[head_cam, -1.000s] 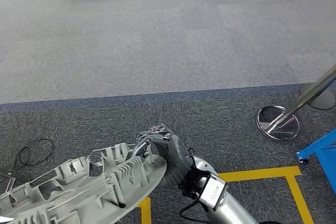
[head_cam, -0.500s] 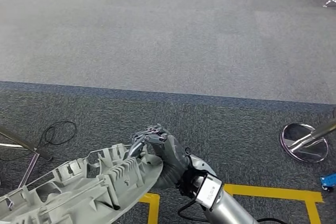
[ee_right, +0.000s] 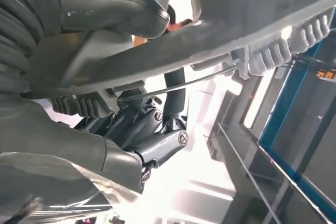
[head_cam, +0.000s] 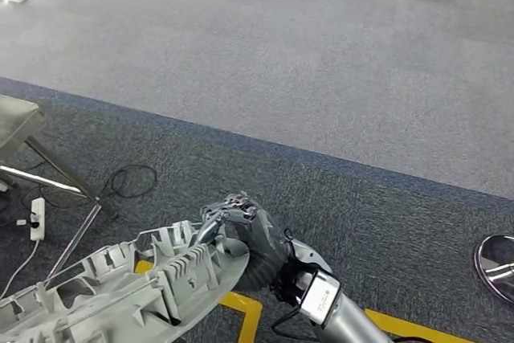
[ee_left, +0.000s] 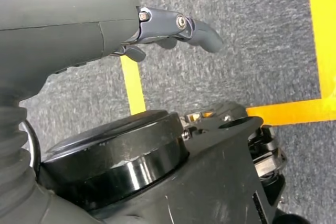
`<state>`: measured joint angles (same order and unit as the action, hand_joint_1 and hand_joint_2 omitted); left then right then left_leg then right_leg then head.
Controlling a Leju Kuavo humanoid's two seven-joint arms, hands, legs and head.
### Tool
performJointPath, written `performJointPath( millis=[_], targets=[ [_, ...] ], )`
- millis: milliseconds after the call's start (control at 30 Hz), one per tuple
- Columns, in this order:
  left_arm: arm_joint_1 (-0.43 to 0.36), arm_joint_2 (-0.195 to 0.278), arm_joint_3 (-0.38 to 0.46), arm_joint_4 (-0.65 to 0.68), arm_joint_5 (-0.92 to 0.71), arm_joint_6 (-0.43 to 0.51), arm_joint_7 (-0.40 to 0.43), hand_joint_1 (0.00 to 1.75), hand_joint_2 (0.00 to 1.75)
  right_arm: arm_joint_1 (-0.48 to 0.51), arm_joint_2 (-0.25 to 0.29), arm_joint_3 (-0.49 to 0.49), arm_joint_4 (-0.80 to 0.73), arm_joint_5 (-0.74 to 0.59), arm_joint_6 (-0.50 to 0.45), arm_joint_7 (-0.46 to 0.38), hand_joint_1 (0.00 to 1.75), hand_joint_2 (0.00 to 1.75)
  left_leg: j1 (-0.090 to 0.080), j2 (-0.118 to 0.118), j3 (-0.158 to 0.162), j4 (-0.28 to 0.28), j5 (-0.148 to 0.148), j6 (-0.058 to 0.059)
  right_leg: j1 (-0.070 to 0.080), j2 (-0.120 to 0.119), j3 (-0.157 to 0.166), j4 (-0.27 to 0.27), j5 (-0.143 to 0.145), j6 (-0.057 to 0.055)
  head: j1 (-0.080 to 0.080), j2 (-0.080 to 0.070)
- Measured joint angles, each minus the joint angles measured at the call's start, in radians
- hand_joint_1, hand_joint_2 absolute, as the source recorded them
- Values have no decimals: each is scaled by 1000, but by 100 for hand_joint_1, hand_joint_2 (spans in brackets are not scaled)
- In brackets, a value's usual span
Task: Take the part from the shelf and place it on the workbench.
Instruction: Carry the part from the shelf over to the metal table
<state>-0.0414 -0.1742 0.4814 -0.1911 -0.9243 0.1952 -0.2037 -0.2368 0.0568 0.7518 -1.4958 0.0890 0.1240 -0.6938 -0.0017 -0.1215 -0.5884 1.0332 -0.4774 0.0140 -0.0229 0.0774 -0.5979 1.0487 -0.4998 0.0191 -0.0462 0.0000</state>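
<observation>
The part (head_cam: 121, 287) is a long pale grey plastic moulding with ribs and cut-outs, held level above the carpet at the lower left of the head view. My right hand (head_cam: 251, 238) grips its right end, dark fingers curled over the top edge. In the right wrist view the part (ee_right: 245, 3) crosses close overhead and the fingers (ee_right: 158, 140) wrap its rim. In the left wrist view, my left hand (ee_left: 166, 27) hangs over the floor with its fingers stretched out and nothing in them.
Yellow tape lines (head_cam: 242, 307) mark the dark carpet under the part. A metal-legged stand (head_cam: 55, 170), a power strip (head_cam: 38, 218) and a looped cable (head_cam: 130, 181) lie at the left. A chrome round base (head_cam: 497, 263) sits at the right edge. A blue frame (ee_right: 285, 103) shows in the right wrist view.
The whole picture has shifted right, so the camera has turned left. The stand and power strip have come into sight. My right hand keeps the same grip on the part.
</observation>
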Motion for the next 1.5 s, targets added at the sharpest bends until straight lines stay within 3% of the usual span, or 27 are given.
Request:
performJointPath(
  millis=[67,133,200,267,300,367,433,500,567,600,667,733,767,800,833,867,933,1000,1067,1100,1167,1233,1300,1333,1400,1433,1500],
  targets=[
    [1,2,0,0,1,-5,0,0,175,-1,0,0,0,1,1,0,175,175,4,-11,-6,2,0,-7,1,-18,6,-5,1,-6,0,0],
    [1,3,0,0,2,-8,0,0,175,-3,2,1,0,2,1,0,175,175,0,32,-22,37,-22,-16,-1,-43,13,-9,0,-15,-5,0],
    [-3,3,0,0,3,-10,0,0,175,-3,2,1,-1,2,1,0,175,175,-1,91,-71,144,-74,-26,0,-72,19,-13,-3,-24,-11,0],
    [-8,4,0,0,4,-12,0,0,175,-1,2,1,0,3,1,0,175,175,2,107,-126,259,-114,-32,1,-104,23,-13,-8,-28,-12,0],
    [-9,4,0,0,5,-13,0,0,175,-1,2,2,0,3,1,0,175,175,4,109,-134,276,-110,-33,1,-119,25,-13,-11,-28,-12,0],
    [-9,4,0,0,5,-15,0,0,175,-1,2,2,0,3,1,0,175,175,5,122,-94,198,-49,-31,2,-145,35,-13,-17,-26,-12,0],
    [-4,4,0,0,5,-18,1,0,175,-2,3,2,-1,3,1,0,175,175,-2,163,-30,69,6,-24,4,-165,45,-14,-24,-21,-12,0],
    [-1,4,0,0,5,-20,2,0,175,-3,3,2,-1,3,2,0,175,175,-13,190,-4,9,10,-14,9,-184,48,-16,-28,-12,-12,0],
    [2,5,0,0,7,-24,2,0,175,-3,5,2,-1,3,2,0,175,175,-15,175,-4,-3,4,-4,12,-205,51,-18,-32,-2,-12,0],
    [3,5,0,0,7,-25,2,0,175,-5,5,2,-1,4,2,0,175,175,-12,162,-3,-7,6,0,11,-196,50,-14,-38,3,-12,0],
    [2,4,0,0,8,-29,2,0,175,-6,7,3,-2,5,2,0,175,175,-5,140,3,-16,11,10,8,-143,23,43,-72,11,-9,0],
    [1,3,0,0,8,-32,2,0,175,-4,7,4,-3,5,2,-1,175,175,-3,117,4,-17,11,18,6,-92,-47,173,-124,11,-5,0],
    [1,3,0,0,9,-33,2,0,175,-1,7,4,-3,6,2,0,175,175,-4,104,4,-16,11,20,6,-83,-84,232,-139,11,-3,0],
    [2,3,0,0,10,-34,2,0,175,0,6,4,-3,7,2,0,175,175,-4,89,5,-16,10,21,7,-80,-108,263,-135,11,-3,0],
    [2,3,0,0,11,-35,2,0,175,1,6,5,-3,8,2,0,175,175,-4,73,7,-15,10,21,7,-78,-114,254,-110,10,-3,0],
    [2,3,0,0,11,-35,2,0,175,1,6,5,-3,9,2,0,175,175,-4,56,9,-14,8,19,7,-71,-102,208,-70,9,-2,0],
    [1,2,0,0,11,-36,1,0,175,1,6,5,-3,9,2,0,175,175,-2,26,10,-9,2,13,2,-29,-51,75,5,5,-3,0],
    [1,2,0,0,11,-37,1,0,175,1,6,5,-3,9,2,0,175,175,1,3,2,-3,0,4,-1,8,-16,2,23,2,-4,0],
    [1,3,1,0,11,-37,1,0,175,0,7,5,-3,9,3,0,175,175,6,-17,-6,-3,1,-7,0,-1,-7,-9,16,-4,-5,0],
    [2,3,1,0,11,-37,1,0,175,-1,7,5,-3,9,3,0,175,175,6,-9,-8,0,-1,-13,0,-13,-4,-13,16,-8,-5,0],
    [0,4,1,0,12,-37,1,0,175,-3,8,5,-3,9,3,0,175,175,3,41,-28,46,-28,-25,-4,-42,7,-21,14,-19,-10,0],
    [-3,5,1,0,13,-37,0,0,175,-2,8,5,-3,9,3,0,175,175,5,95,-84,162,-81,-35,-2,-74,16,-23,7,-26,-14,0],
    [-7,5,1,0,14,-37,-3,0,175,0,8,5,-3,9,3,0,175,175,10,108,-132,260,-109,-42,-2,-108,24,-23,-1,-27,-14,0],
    [-8,5,1,0,15,-37,-3,0,175,0,8,5,-3,9,3,0,175,175,13,111,-133,261,-95,-44,-3,-122,30,-23,-5,-26,-14,0],
    [-7,5,1,0,14,-37,-2,0,175,0,9,5,-3,9,3,0,175,175,15,131,-82,159,-24,-44,-4,-148,45,-23,-15,-21,-14,0],
    [-5,5,1,0,14,-37,-1,0,175,0,9,5,-3,9,3,0,175,175,10,155,-51,96,3,-42,-2,-158,52,-24,-20,-17,-15,0],
    [-1,6,1,0,13,-37,0,0,175,-1,9,5,-3,9,3,0,175,175,0,192,-14,12,21,-30,5,-177,59,-25,-27,-7,-16,0]
  ],
)
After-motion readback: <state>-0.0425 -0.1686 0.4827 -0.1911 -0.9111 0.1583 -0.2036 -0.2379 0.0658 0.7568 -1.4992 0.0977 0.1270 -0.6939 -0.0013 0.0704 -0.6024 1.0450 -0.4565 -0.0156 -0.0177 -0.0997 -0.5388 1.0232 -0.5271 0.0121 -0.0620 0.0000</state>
